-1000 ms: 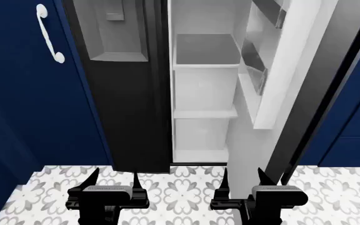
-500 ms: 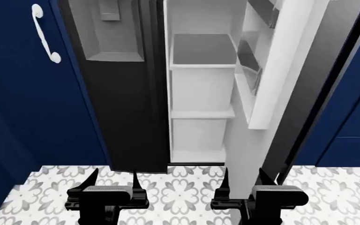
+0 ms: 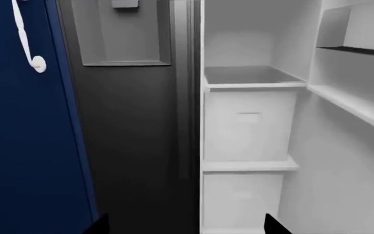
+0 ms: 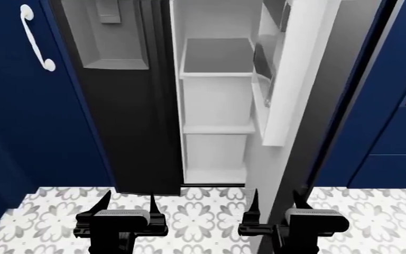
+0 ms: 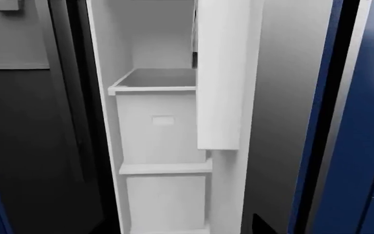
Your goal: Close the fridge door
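The fridge door (image 4: pixel 298 79) stands ajar, white lining showing.

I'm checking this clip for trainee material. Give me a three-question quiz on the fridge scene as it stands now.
1. True or false: the fridge door is fully shut.
2. Which door carries the recessed grey dispenser? A) the closed black door at the robot's left of the open compartment B) the open door C) a navy cabinet door
3. Fill in: both the left gripper and the right gripper have their fingers ____ and hold nothing.

Key
1. False: it stands ajar, its white lining and shelf bins showing, with the white drawers visible inside.
2. A
3. open
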Motion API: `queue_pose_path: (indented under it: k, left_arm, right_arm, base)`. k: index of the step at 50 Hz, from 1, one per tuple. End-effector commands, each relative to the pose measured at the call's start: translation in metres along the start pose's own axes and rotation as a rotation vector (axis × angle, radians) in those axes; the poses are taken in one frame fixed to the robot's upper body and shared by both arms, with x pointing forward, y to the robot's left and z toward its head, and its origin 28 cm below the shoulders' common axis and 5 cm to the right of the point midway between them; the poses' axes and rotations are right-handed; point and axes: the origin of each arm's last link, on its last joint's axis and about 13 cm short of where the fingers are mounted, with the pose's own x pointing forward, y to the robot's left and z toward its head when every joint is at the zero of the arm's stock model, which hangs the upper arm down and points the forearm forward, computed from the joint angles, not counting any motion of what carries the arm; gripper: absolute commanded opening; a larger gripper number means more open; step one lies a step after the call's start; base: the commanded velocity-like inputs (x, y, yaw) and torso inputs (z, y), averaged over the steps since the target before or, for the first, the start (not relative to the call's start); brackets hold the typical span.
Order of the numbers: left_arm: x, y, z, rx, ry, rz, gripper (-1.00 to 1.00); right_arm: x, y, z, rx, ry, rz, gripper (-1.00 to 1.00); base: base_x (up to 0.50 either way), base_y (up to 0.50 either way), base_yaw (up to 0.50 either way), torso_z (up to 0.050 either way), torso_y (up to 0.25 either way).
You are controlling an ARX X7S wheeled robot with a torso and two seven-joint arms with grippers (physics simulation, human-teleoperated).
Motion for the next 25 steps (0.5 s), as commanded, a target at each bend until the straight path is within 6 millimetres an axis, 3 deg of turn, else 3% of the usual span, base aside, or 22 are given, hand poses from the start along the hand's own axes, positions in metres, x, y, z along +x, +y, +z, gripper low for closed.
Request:
queue_pose_path:
  k: [1, 25]
  left_arm:
    - [-0.0001, 0.0000, 0.0000, 0.001, 0.001, 0.000, 1.00]
    - [0.0001, 0.0001, -0.0007, 0.003, 0.002, 0.002, 1.00]
  right_arm:
    - [-0.0001, -0.0003, 0.0001, 0.005, -0.001, -0.003, 1.00]
    - [0.0001, -0.0005, 0.0003, 0.015, -0.003, -0.011, 1.00]
  base:
    - [0.00, -0.18, 0.00, 0.000, 0.000]
    - [0.00, -0.18, 0.00, 0.000, 0.000]
